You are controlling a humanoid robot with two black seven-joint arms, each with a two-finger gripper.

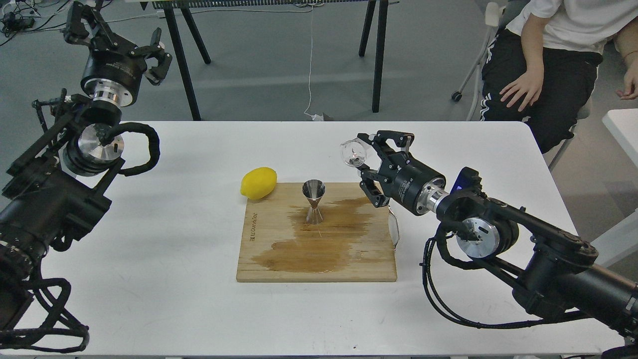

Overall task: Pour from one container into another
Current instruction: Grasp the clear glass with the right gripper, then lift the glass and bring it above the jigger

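Observation:
The shiny steel jigger (313, 200) stands upright near the middle of the wooden cutting board (279, 259). My right gripper (366, 157) is shut on the small clear glass cup (353, 153), held in the air up and to the right of the jigger, tipped with its mouth facing left. The cup is apart from the jigger, roughly a hand's width to its right and higher. My left gripper (112, 40) is raised off the table's far left corner, fingers spread open with nothing in them.
A yellow lemon (258, 182) lies at the board's far left corner. A brown wet stain (324, 239) covers much of the board. A metal handle (395, 227) sticks out of the board's right side. A seated person (553, 60) is beyond the table's far right.

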